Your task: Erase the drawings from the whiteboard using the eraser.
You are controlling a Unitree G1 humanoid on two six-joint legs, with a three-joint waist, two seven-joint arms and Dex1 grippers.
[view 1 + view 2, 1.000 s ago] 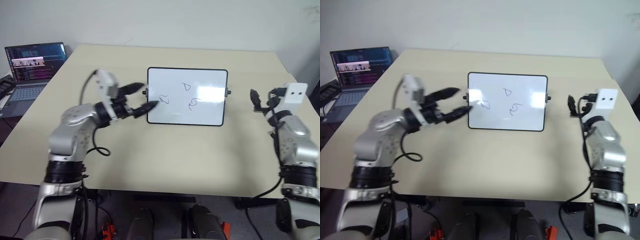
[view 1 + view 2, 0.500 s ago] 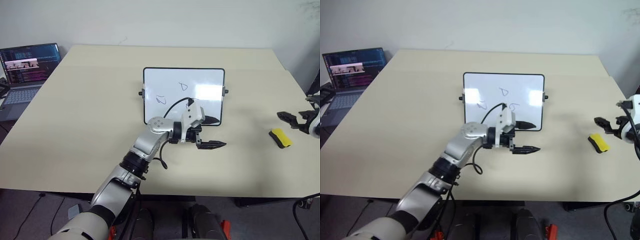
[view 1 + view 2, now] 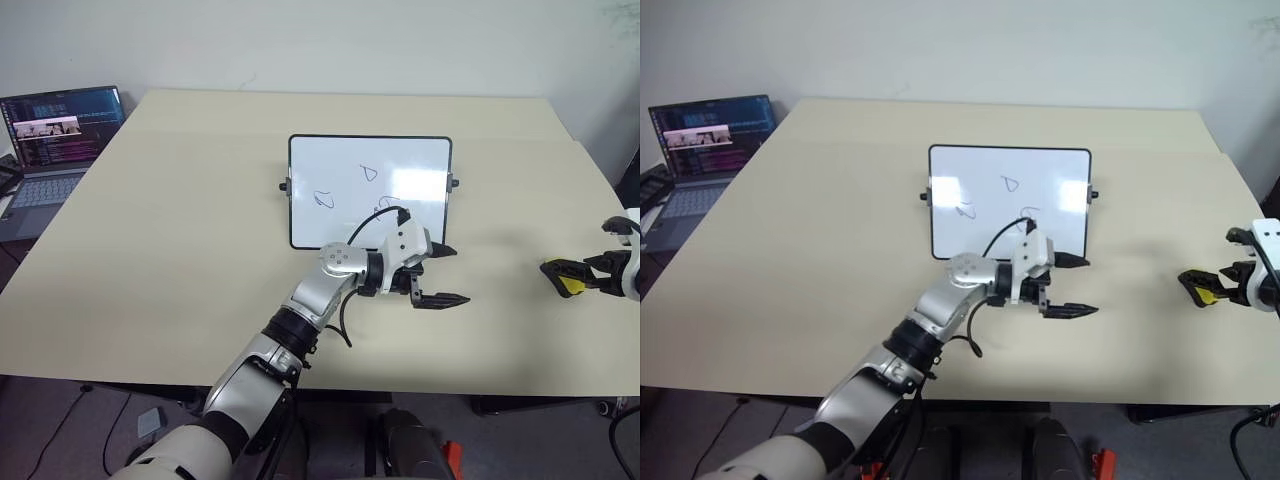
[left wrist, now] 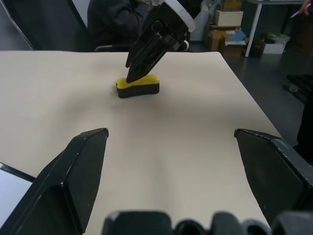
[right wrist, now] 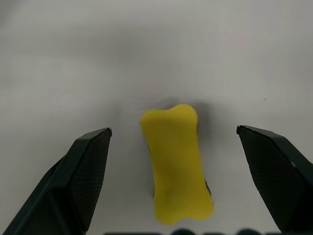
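Moved: R pincer (image 5: 171, 152) came down over eraser (image 5: 176, 166), spread, astride it for pickup.
Eraser: on surface (image 3: 180, 260), well right of whiteboard (image 3: 369, 170).
L pincer (image 3: 443, 275): spread, empty, near whiteboard's corner.
Drawings (image 3: 324, 198): unerased.

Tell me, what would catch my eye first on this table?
Probably the bright yellow eraser near the table's right edge, with the right gripper poised open over it. Next, the whiteboard in the middle, bearing small dark drawings, and the left gripper reaching across open just in front of it.
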